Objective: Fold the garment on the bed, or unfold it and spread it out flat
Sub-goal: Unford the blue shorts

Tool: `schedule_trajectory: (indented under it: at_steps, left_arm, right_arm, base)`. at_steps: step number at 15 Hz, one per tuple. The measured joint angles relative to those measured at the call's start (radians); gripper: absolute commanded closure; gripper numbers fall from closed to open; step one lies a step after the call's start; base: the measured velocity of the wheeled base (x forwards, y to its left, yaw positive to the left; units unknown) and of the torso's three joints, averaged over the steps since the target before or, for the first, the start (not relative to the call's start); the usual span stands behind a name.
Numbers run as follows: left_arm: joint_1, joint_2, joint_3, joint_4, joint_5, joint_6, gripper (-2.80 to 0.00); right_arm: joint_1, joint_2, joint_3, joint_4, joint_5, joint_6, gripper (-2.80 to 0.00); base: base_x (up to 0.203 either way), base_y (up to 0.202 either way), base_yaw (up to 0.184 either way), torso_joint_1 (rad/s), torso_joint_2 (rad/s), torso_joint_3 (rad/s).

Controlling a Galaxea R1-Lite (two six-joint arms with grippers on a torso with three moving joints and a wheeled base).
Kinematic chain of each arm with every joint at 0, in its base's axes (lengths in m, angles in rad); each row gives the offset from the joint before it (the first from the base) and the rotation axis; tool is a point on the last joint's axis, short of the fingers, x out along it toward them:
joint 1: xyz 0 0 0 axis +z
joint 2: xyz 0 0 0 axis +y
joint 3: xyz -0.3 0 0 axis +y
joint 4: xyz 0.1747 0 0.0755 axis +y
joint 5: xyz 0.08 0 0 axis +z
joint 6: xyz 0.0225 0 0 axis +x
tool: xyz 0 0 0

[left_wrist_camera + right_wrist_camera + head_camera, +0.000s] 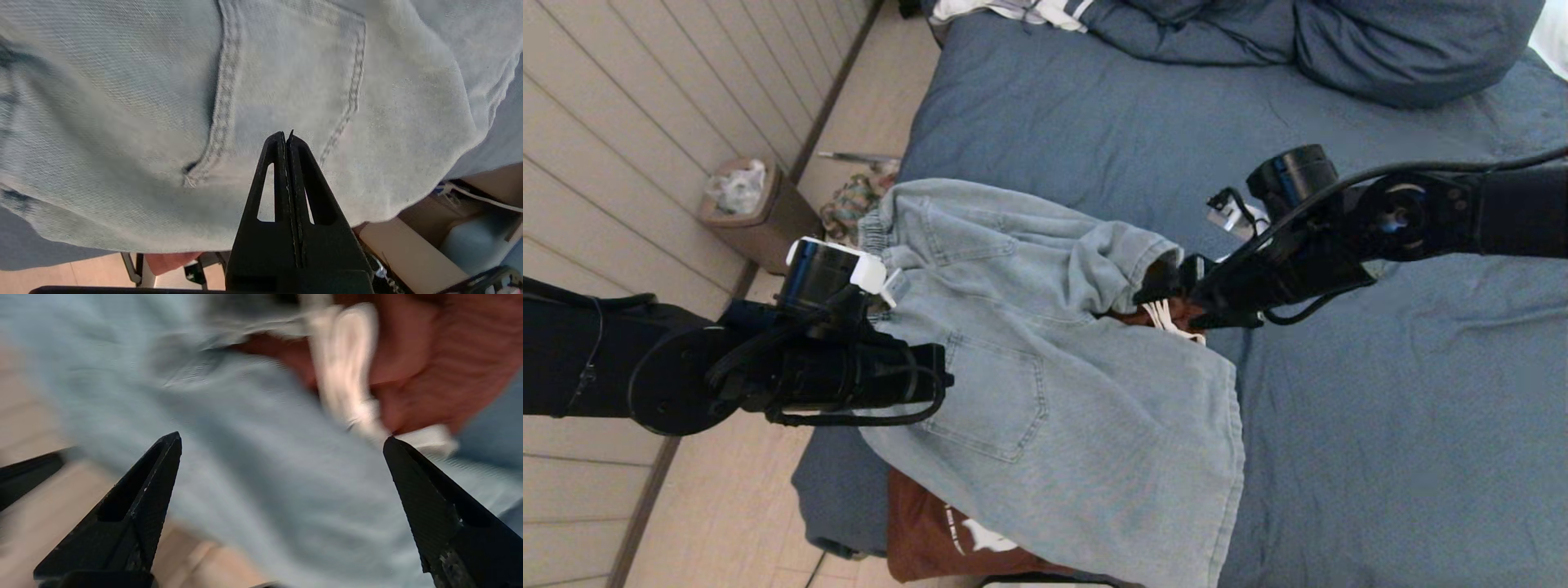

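The garment (1045, 384), pale blue denim shorts with a stitched back pocket (286, 69), lies across the near left edge of the bed (1380, 408), one leg folded over at its far side. Low over the garment's left side, my left gripper (941, 377) (286, 135) is shut with nothing between its fingers. My right gripper (1156, 290) (282, 439) is open at the folded leg's right end, its fingertips (173, 439) spread wide just above the denim (253, 477).
A rust-brown garment (931, 539) (429, 355) with a white cord (347, 375) lies under the shorts. Bunched blue bedding (1339, 49) sits at the bed's far end. Left of the bed, a brown bin (756, 208) and a colourful cloth (849, 204) are on the floor.
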Motion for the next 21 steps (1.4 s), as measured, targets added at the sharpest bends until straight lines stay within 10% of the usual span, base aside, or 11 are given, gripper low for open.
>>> schedule_trajectory:
  at_steps: [21]
  left_arm:
    - [-0.011,0.022,0.002,-0.001,-0.011,0.000,0.00]
  right_arm:
    - [0.126,0.138,-0.125,-0.130,-0.070,0.035,-2.80]
  base:
    - [0.000,0.000,0.000,0.000,0.00,0.000]
